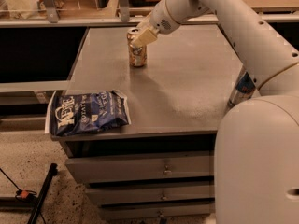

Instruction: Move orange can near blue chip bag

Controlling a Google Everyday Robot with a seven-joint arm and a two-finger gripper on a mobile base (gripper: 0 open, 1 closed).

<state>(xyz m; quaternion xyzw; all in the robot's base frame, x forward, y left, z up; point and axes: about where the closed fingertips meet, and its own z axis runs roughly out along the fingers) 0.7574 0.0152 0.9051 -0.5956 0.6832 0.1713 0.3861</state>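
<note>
The short orange-brown and gold drink can point(137, 55) stands upright on the far left part of the grey counter point(187, 78). The cream gripper point(141, 37) sits at the can's top rim; whether it grasps the can cannot be told. The dark navy crinkled chip bag point(88, 113) lies at the near left corner, well apart from the can.

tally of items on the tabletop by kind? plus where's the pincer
Cans: 2 (orange can, blue-and-silver can partly hidden behind the arm)
Chip bags: 1 (blue chip bag)
Total: 3
Pincer: at the orange can's top, at the back of the table.
</note>
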